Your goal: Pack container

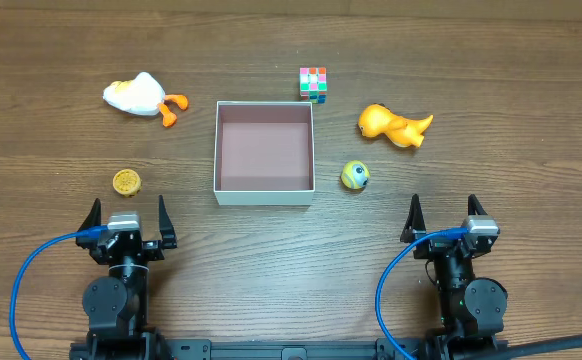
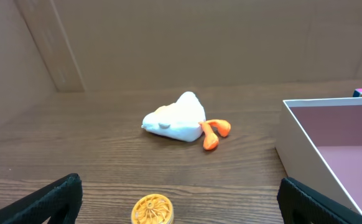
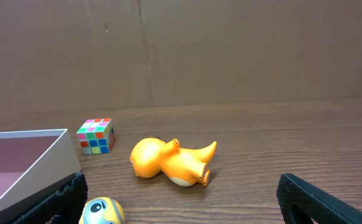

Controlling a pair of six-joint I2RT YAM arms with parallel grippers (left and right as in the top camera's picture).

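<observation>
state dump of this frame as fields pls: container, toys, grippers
container: white box, pink inside, nothing in it
left of container: white duck toy; orange disc
right of container: orange animal toy; yellow ball
beyond far right corner: puzzle cube
left gripper: open, holding nothing
right gripper: open, holding nothing
packed: none yet

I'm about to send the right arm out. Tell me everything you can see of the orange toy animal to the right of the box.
The orange toy animal is a glossy, plastic-looking figure with a round head, a plump body, short legs and a pointed tail, and it is paler on the belly. It lies tipped on its side on the wooden table, head toward the white cardboard box and tail pointing away. Nothing but the table touches it.
</observation>
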